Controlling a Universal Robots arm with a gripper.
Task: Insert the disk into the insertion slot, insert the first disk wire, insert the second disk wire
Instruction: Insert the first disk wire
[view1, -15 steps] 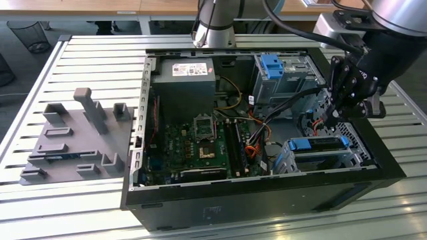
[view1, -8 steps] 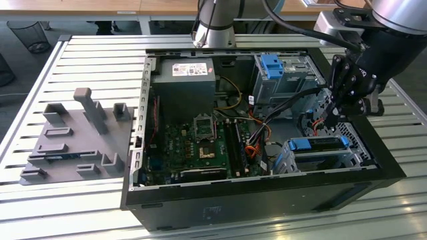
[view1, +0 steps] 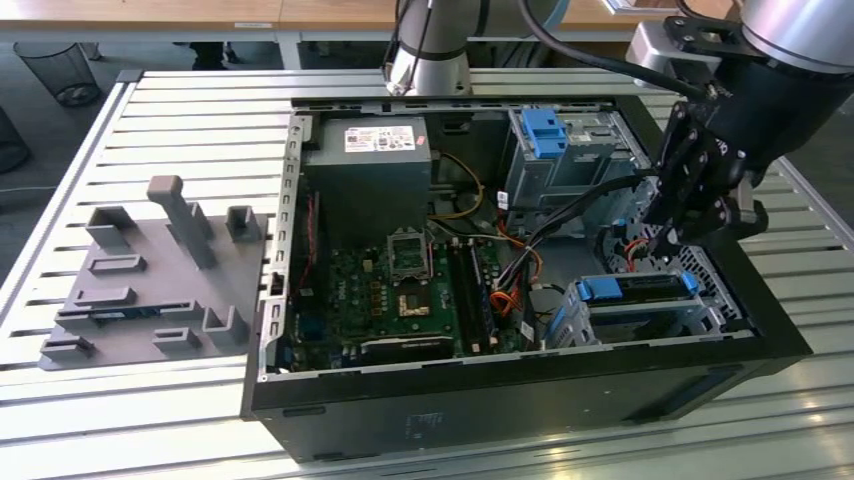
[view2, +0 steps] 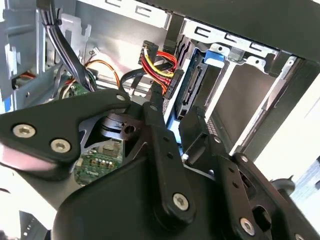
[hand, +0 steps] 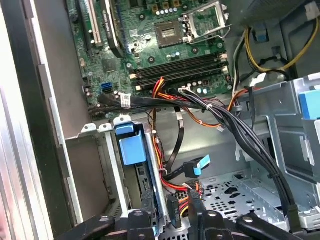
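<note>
Case: open black computer case (view1: 467, 420) lies on the slatted tabletop (view1: 174, 100).
Disk: the disk (view1: 638, 288) sits in the insertion slot (view1: 714, 305), blue bracket showing.
Gripper: the gripper (view1: 663, 245) hangs just above the disk, among cables.
Fixture: 1 grey block (view1: 147, 280), on the exterior view's left of the case.

An open computer case (view1: 534, 400) is lying on its side on the table (view1: 174, 100). Inside it, the fingers (hand: 148, 202) are hanging parted at the end of the disk (hand: 132, 150), which is sitting in the insertion slot (hand: 92, 165). A wire plug (hand: 173, 209) is sitting between the fingers, just beside the disk's end. A second plug (hand: 197, 166) is dangling just ahead of the fingers. The motherboard (hand: 170, 50) is lying farther ahead, and a taller cage (hand: 285, 125) is standing off to one side.
</note>
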